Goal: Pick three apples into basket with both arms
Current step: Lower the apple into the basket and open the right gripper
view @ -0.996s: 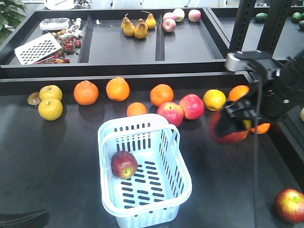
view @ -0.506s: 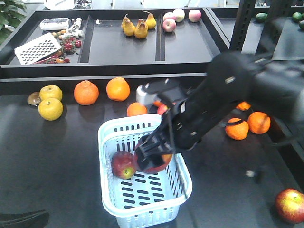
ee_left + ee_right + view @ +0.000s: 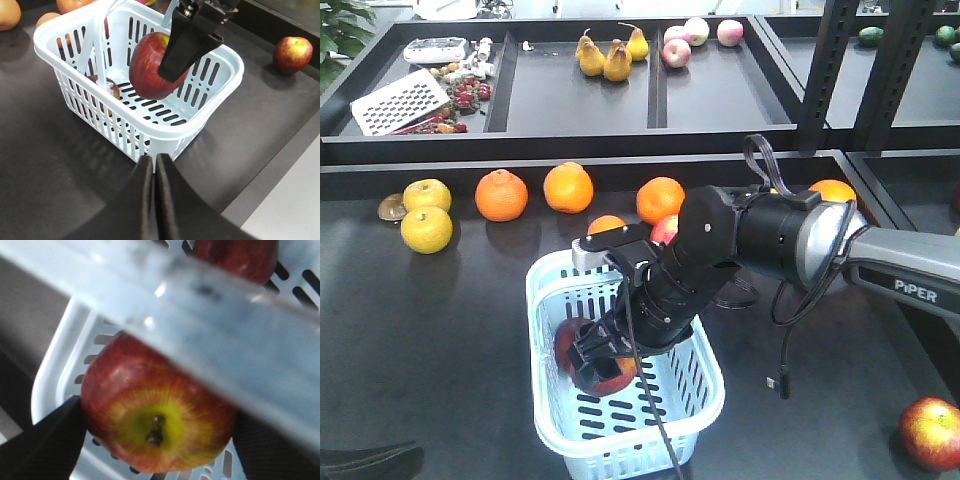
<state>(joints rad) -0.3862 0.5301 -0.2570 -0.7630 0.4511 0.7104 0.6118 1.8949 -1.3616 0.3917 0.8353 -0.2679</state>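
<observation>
The pale basket (image 3: 548, 292) stands on the dark table. My right gripper (image 3: 605, 368) reaches down inside it, shut on a dark red apple (image 3: 613, 380). From the left wrist view this apple (image 3: 145, 67) hangs just above the basket floor (image 3: 165, 112), under the black finger (image 3: 187, 45). The right wrist view shows the apple (image 3: 155, 415) stem-up between both pads, beneath the blurred handle (image 3: 200, 325). A second apple (image 3: 566, 345) lies in the basket beside it. A third apple (image 3: 931, 432) rests on the table at front right. My left gripper (image 3: 153, 160) is shut and empty, hovering outside the basket's near corner.
Oranges (image 3: 501, 195) and yellow apples (image 3: 426, 229) line the table behind the basket, with a brighter red apple (image 3: 665, 228) partly hidden by the right arm. A cable (image 3: 782, 380) dangles from the arm. A raised black tray (image 3: 580, 100) holds pears (image 3: 605, 55).
The right arm swung in from the table's right side with the apple, crossed over the basket and lowered the apple inside it, beside the one lying there.
</observation>
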